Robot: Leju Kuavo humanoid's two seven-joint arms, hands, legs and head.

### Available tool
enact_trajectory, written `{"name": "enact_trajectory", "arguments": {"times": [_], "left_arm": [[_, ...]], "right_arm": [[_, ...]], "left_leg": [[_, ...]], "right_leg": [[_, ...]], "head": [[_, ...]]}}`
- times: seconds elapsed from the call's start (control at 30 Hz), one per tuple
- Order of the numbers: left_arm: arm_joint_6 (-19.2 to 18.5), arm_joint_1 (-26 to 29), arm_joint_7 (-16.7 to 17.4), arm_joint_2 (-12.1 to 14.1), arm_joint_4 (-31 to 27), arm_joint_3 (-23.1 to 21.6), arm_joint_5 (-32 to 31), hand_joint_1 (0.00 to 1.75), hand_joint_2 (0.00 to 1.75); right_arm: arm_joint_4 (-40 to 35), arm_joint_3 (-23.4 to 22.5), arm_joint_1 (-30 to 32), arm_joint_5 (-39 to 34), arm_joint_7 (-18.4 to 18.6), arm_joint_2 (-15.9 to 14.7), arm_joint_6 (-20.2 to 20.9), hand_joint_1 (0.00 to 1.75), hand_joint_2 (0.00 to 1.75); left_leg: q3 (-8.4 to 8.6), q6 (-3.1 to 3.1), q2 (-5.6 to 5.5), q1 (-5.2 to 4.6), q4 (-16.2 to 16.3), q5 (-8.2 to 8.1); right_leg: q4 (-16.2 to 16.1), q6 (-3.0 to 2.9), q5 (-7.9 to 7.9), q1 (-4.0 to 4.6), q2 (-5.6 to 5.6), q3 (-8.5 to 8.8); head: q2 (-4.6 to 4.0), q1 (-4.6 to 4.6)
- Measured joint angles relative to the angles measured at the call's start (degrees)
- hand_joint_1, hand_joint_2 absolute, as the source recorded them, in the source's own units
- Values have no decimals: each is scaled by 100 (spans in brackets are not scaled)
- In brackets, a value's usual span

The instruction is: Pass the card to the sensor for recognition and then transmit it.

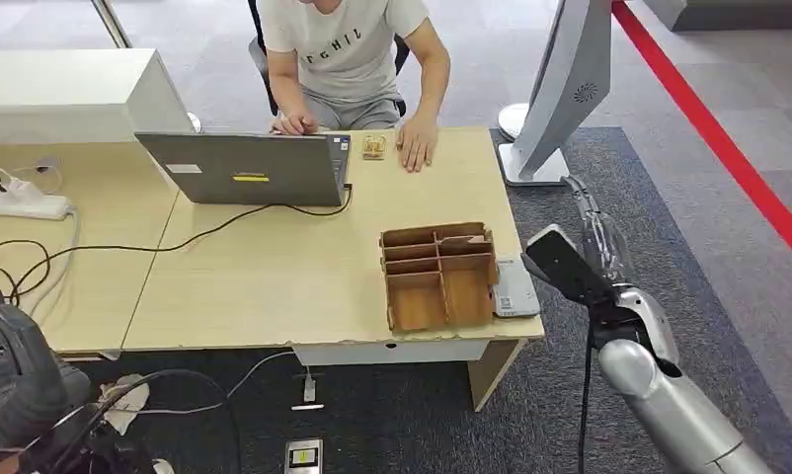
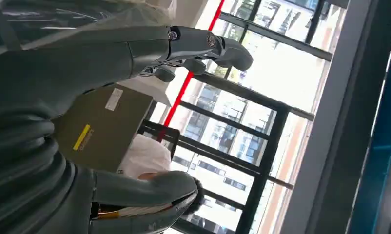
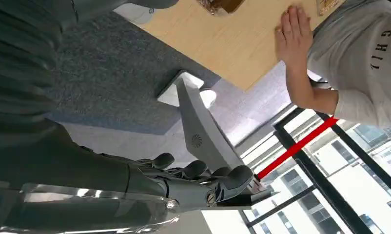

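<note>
My right hand [image 1: 621, 296] is raised just off the table's right front corner and holds no card that shows. The hand hangs a little right of and above the flat white sensor [image 1: 515, 288], which lies on the table corner beside the wooden box. In the right wrist view the fingers [image 3: 198, 178] are extended with no card in them. My left hand [image 1: 12, 380] hangs low at the front left, off the table. In the left wrist view its fingers [image 2: 203, 46] and thumb [image 2: 149, 190] are spread apart with nothing between them.
A wooden compartment box [image 1: 438, 275] stands left of the sensor. A person [image 1: 348, 49] sits at the far side with one hand [image 1: 415, 145] flat on the table [image 1: 274, 286], behind an open laptop [image 1: 244, 168]. A white standing panel [image 1: 560, 89] rises right of the table. Cables trail at the left.
</note>
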Motion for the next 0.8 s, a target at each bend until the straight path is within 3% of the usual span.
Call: {"name": "enact_trajectory", "arguments": {"times": [0.43,0.8], "left_arm": [[-151,-152,0,24,114,-39,153,0,175],[-280,-316,0,22,216,-44,188,0,175]], "right_arm": [[-520,88,261,153,-144,157,494,0,175],[-238,583,-73,210,-551,693,907,0,175]], "left_leg": [[-3,0,1,0,-2,0],[-7,-1,1,1,-3,1]], "right_leg": [[1,0,-1,0,0,0],[4,0,-1,1,1,-1]], "head": [[0,2],[0,0]]}}
